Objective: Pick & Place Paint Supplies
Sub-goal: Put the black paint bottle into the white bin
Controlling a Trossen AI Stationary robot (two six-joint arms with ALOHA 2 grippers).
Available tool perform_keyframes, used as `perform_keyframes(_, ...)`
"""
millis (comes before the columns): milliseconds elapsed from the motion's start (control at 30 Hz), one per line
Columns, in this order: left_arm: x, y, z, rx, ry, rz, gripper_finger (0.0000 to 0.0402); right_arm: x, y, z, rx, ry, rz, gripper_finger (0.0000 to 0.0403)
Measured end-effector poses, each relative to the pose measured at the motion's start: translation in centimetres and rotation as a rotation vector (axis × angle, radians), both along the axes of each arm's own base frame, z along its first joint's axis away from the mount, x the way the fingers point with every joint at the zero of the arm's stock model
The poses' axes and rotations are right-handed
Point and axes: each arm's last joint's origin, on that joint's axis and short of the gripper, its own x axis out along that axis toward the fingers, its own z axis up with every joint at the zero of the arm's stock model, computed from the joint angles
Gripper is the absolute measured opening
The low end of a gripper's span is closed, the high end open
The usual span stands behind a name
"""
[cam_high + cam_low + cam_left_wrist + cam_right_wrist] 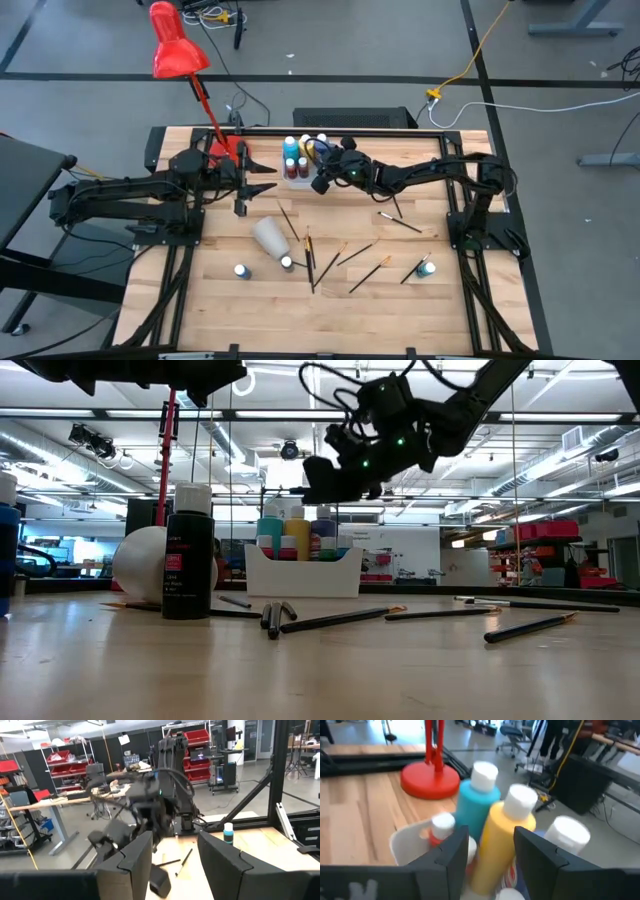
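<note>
A white tray (298, 181) at the table's far middle holds upright paint bottles, among them a yellow one (502, 845) and a teal one (477, 805). My right gripper (320, 183) hovers open just right of and above the tray (300, 575); its fingers (452, 857) frame the yellow bottle without touching it. My left gripper (262, 178) waits open left of the tray, with nothing between its fingers (137, 857). Loose bottles stand on the table (242, 271), (287, 262), (426, 268). Several paintbrushes (310, 255) lie flat in the near middle.
A red desk lamp (175, 55) stands with its base (430, 780) on the table beside the tray's left. A white cup (270, 237) lies on its side near the middle. A black bottle (187, 560) stands close to the low camera. More brushes (400, 222) lie toward the right.
</note>
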Motion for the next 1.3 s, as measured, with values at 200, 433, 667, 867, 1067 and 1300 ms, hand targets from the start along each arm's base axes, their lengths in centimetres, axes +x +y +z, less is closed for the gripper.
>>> perform_keyframes(200,0.0,0.0,-0.5,-0.036,0.053,-0.001,0.0167,-0.3,1.7,2.4,-0.072,-0.017,0.059,0.0165)
perform_keyframes(433,0.3,0.0,-1.1,-0.067,0.097,-0.004,0.0167,-0.4,3.7,3.8,-0.089,-0.049,0.112,0.0165)
perform_keyframes(667,0.2,-0.3,-1.7,-0.036,0.162,-0.105,0.0167,-0.2,5.3,3.6,-0.088,-0.018,0.156,0.0165)
perform_keyframes(867,0.5,-0.8,-2.7,-0.075,0.249,-0.28,0.0167,0.0,6.9,3.8,-0.085,-0.047,0.195,0.0165)
perform_keyframes(1067,1.9,-2.1,-4.6,-0.125,0.372,-0.443,0.0167,0.1,8.8,3.8,-0.052,-0.068,0.239,0.0165)
perform_keyframes(1300,4.2,-3.9,-6.8,-0.124,0.458,-0.54,0.0167,0.2,10.9,3.8,0.034,-0.104,0.35,0.0165)
